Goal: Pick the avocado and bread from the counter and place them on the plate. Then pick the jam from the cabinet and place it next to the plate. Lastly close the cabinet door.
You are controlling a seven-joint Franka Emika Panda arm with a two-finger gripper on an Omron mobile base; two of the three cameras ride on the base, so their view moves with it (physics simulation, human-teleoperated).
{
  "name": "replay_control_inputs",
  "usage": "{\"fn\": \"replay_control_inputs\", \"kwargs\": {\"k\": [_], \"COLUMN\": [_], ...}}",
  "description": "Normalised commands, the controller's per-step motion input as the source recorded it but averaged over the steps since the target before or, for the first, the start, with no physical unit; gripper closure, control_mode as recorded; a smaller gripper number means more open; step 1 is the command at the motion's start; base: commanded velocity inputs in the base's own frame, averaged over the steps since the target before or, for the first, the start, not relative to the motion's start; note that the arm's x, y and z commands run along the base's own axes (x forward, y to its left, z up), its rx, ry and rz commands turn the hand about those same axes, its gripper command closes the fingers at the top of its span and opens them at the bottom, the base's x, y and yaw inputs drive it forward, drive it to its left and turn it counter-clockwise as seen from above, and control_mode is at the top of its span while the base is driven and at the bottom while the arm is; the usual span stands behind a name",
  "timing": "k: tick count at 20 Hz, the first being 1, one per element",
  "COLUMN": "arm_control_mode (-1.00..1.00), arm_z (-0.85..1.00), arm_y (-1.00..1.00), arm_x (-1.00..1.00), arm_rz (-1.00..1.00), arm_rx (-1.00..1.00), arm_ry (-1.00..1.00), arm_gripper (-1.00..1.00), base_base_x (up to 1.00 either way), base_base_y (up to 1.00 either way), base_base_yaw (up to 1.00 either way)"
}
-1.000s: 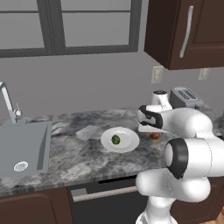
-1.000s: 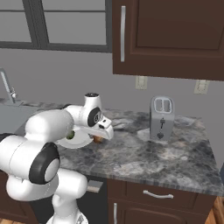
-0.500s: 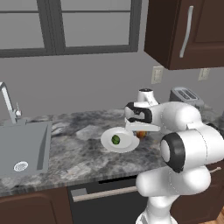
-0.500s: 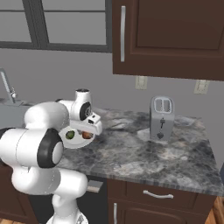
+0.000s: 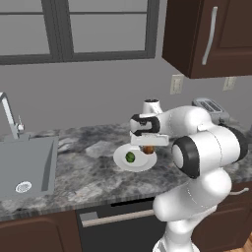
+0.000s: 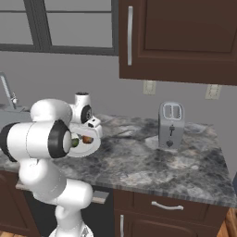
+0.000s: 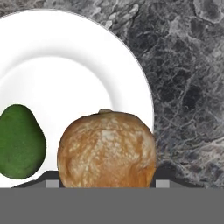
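Bread [image 7: 106, 148]: one, pinched in gripper [image 5: 148, 149] over plate [image 7: 65, 57]; one avocado [image 7: 19, 141] on plate

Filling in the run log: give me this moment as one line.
phase: placing bread | gripper: shut on bread, over plate | avocado: on plate | cabinet door: closed

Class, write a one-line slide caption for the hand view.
Bread held between the fingers above the white plate, where the avocado already lies.
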Motion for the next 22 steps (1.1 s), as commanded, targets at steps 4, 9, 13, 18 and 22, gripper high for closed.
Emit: {"fn": "replay_control_inputs", "kwargs": {"k": [4,9,13,18,22], "arm_control_mode": [-1.00,-1.00,-1.00,-1.00,-1.00], "arm_z": [-0.33,-0.23,-0.08,-0.01,0.06], "arm_y": [0.03,0.09,0.03,0.00,0.00], "arm_x": [0.18,0.05,0.00,0.00,0.00], "arm_rz": [0.00,0.00,0.00,0.00,0.00], "arm_rx": [0.00,0.00,0.00,0.00,0.00], "arm_ry": [0.00,0.00,0.00,0.00,-0.01], "arm_gripper": [1.00,1.00,1.00,-1.00,-1.00], "base_base_x": [0.00,0.00,0.00,0.00,0.00], "base_base_y": [0.00,0.00,0.00,0.00,0.00], "base_base_yaw": [0.00,0.00,0.00,0.00,0.00]}}
